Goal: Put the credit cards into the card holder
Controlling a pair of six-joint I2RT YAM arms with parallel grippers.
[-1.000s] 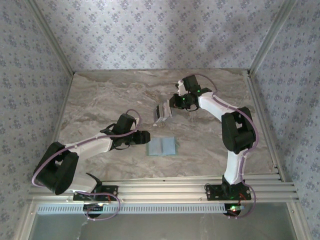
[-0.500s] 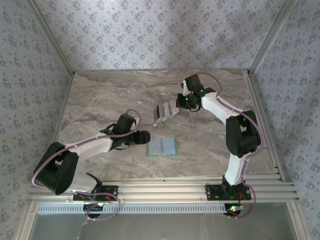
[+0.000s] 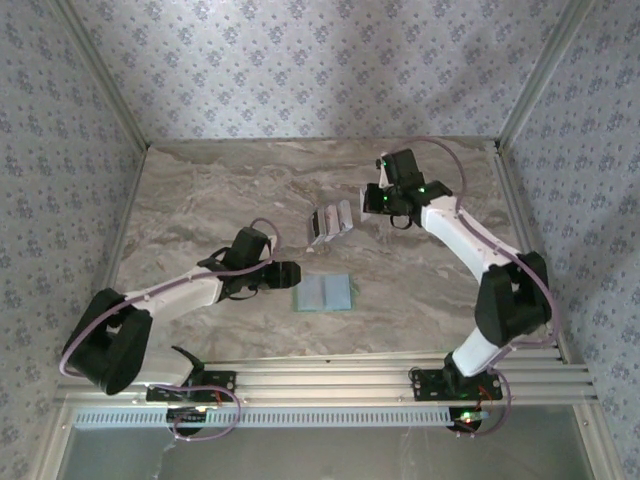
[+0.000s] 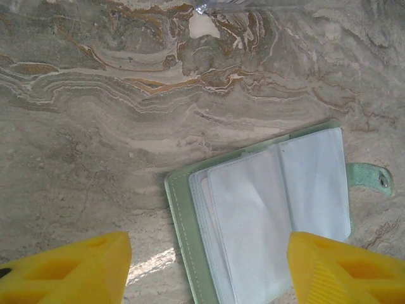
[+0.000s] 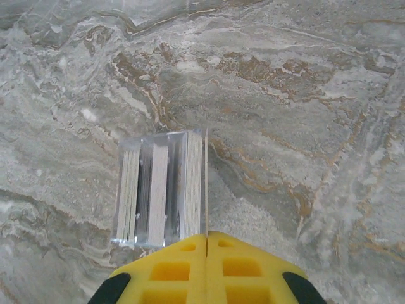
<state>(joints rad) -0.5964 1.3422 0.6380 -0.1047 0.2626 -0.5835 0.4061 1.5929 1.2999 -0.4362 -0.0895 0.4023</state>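
Right fingers point(image 5: 171, 269) together on a lifted credit card point(image 5: 158, 193)

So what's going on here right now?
The left gripper is open at the left edge of the green card holder, which lies open on the marble table. The right gripper is shut on a credit card, lifted clear of the others standing on edge in a clear box.

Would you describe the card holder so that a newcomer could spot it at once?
On the marble table, look toward the near edge, just right of the left gripper. The card holder lies flat and open there: pale green with clear sleeves, unlike the clear box of upright cards farther back.
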